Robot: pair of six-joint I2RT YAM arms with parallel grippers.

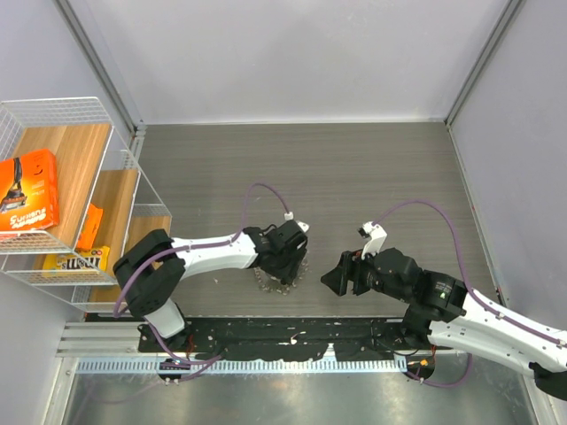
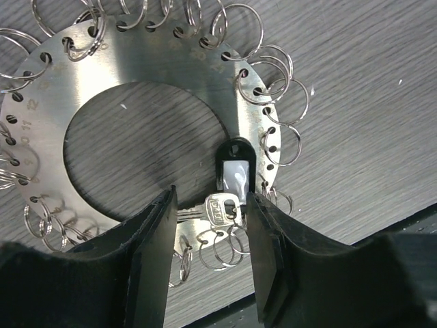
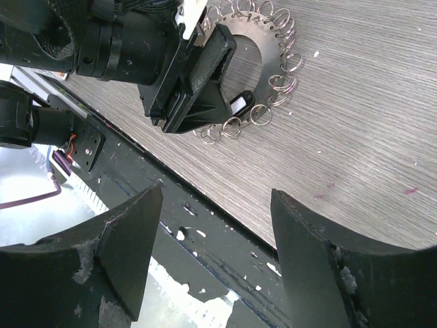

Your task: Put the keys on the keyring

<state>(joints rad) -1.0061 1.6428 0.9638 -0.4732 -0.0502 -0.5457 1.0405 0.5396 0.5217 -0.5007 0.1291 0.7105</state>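
grained table [image 1: 381, 168], flat steel disc [image 2: 136, 68]

shiny metal key [image 2: 220, 208], brushed metal keyring disc [image 2: 136, 65], matt grey woodgrain table [image 2: 369, 102]

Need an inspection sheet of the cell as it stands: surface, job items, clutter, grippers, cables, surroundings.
Surface: grey wood-grain table, flat.
Job's things: flat metal disc with split rings through its edge holes. One small key with a black tag lies at the disc's rim; cannot tell if it is threaded on a ring.
Clutter: white flecks and a pink smear on the table.
Grippers: left gripper jaws open, astride the key, not clamping it. Right gripper jaws open, empty, off to the side.
Cables: a purple cable loops over each arm; none lies on the disc.
Surroundings: wire basket at left holding an orange box; grey walls.
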